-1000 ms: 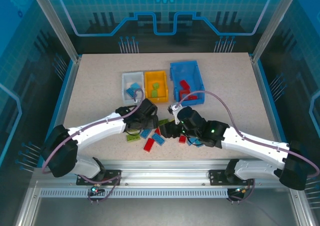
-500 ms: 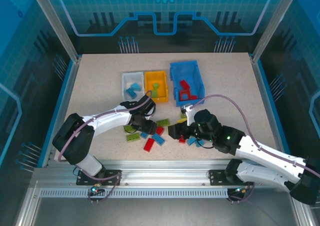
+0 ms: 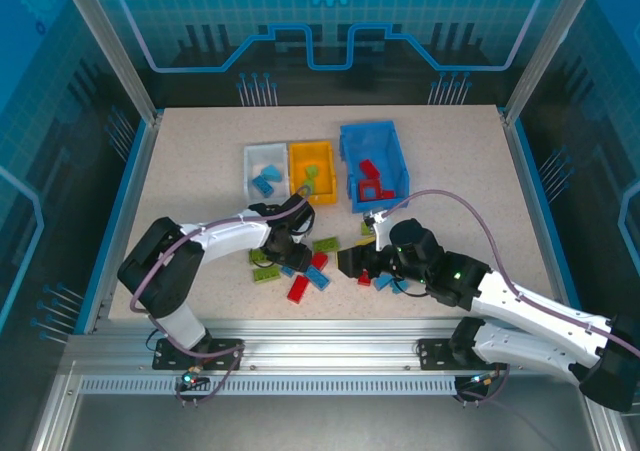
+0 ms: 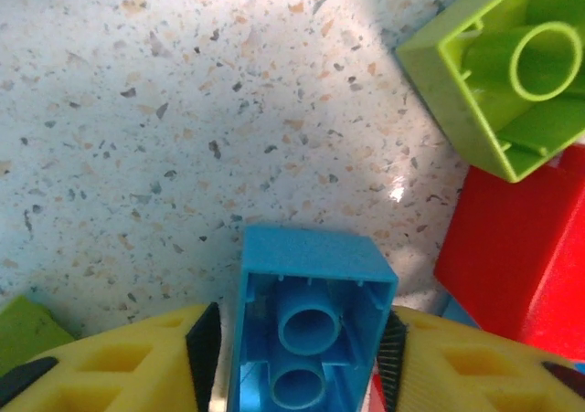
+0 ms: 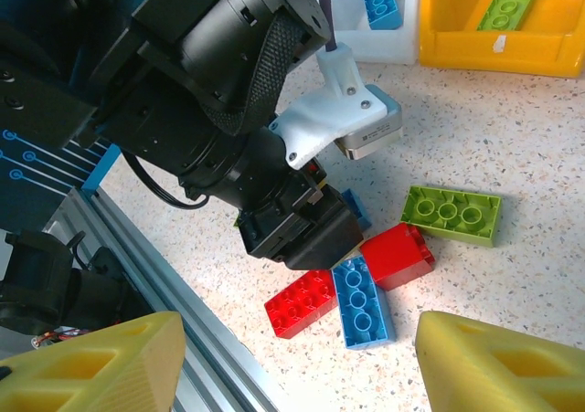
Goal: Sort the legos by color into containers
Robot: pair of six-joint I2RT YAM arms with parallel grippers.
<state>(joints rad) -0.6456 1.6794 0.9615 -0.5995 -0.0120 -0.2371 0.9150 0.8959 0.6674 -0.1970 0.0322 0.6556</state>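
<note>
**A:** How far along is the sorting looking?

**B:** Partway, I'd judge. On the table (image 3: 200, 171) the three containers are sitting in a row at the far middle. The blue bin (image 3: 370, 139), the largest and rightmost, is holding several red bricks (image 3: 372, 181). The yellow bin (image 3: 312, 154), just left of it, is holding two green bricks (image 3: 312, 178). The white bin (image 3: 264, 157), smallest and leftmost, is carrying a couple of blue bricks (image 3: 265, 183).

**A:** So what is waiting to be sorted?

**B:** A loose pile (image 3: 298, 289) of mixed red, green and blue pieces is lying nearer the arms, between the two grippers. I'm counting roughly ten or eleven there, so a good share is remaining.

**A:** And what are the grippers doing?

**B:** The right gripper (image 5: 302, 357) is hanging wide open over the right part of the pile, gripping nothing. The left gripper (image 4: 302, 339) is straddling a light-blue brick (image 4: 311, 293) lying upside down at the pile's left. One pad is looking pressed against it. I cannot tell whether the other is touching, so I'm not calling it clamped.
</note>
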